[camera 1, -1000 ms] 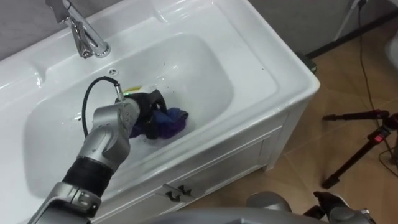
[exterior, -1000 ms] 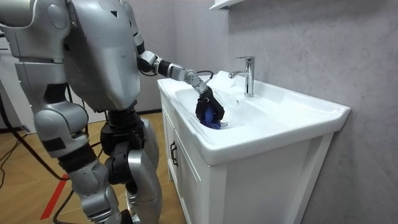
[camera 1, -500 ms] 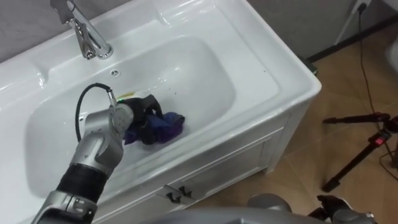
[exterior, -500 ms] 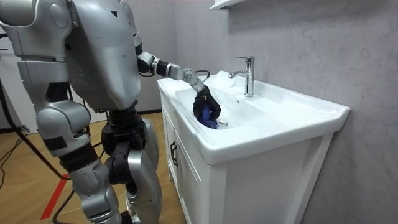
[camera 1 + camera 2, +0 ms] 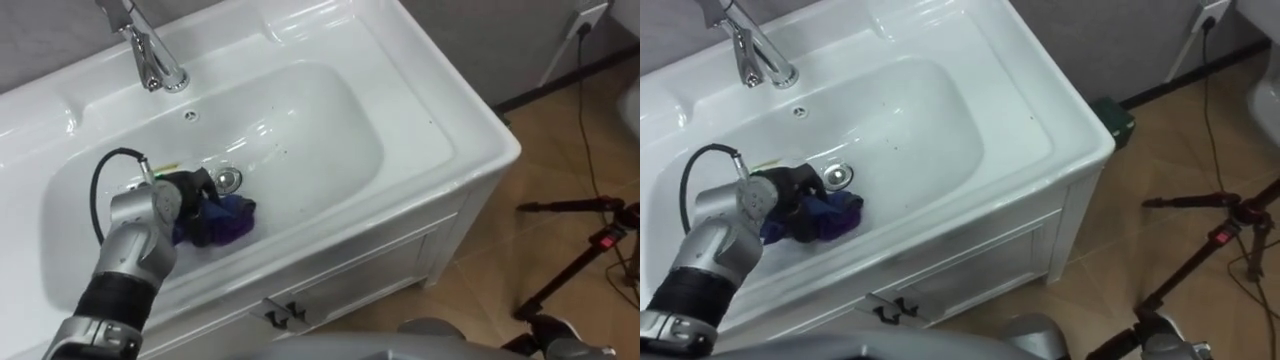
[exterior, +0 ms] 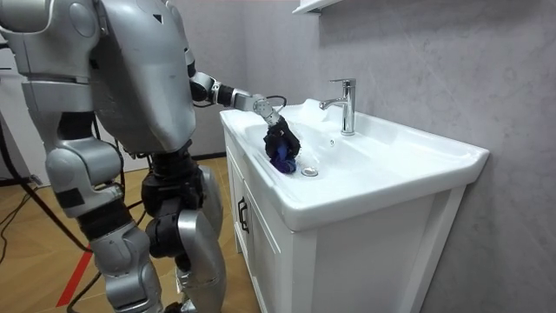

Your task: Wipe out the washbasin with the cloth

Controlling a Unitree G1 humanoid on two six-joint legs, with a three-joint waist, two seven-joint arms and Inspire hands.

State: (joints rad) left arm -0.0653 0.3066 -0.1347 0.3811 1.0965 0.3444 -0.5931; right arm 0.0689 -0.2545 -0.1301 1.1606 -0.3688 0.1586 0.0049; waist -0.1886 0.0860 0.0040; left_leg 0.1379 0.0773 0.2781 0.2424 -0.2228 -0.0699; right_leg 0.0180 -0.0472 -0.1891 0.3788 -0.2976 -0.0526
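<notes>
A white basin [image 5: 440,110] is set in a vanity top, and I stand at its front edge. My left hand [image 5: 185,195] reaches down into the bowl with its dark fingers curled round a bunched blue-purple cloth [image 5: 228,218]. The cloth presses on the bowl's floor near the front wall, just left of the metal drain [image 5: 229,179], which lies uncovered. In the room view the left hand [image 6: 278,139] holds the cloth [image 6: 284,156] low inside the bowl, with the drain [image 6: 309,171] beside it.
A chrome faucet [image 5: 150,50] rises at the back rim. The white cabinet's doors with dark handles [image 5: 285,312] are below the basin. A black tripod [image 5: 590,230] and cables lie on the wooden floor to the right, and a wall stands behind the basin.
My left hand has dragged the cloth leftward along the bowl's floor, uncovering the drain. The whole picture has shifted a little as well.
</notes>
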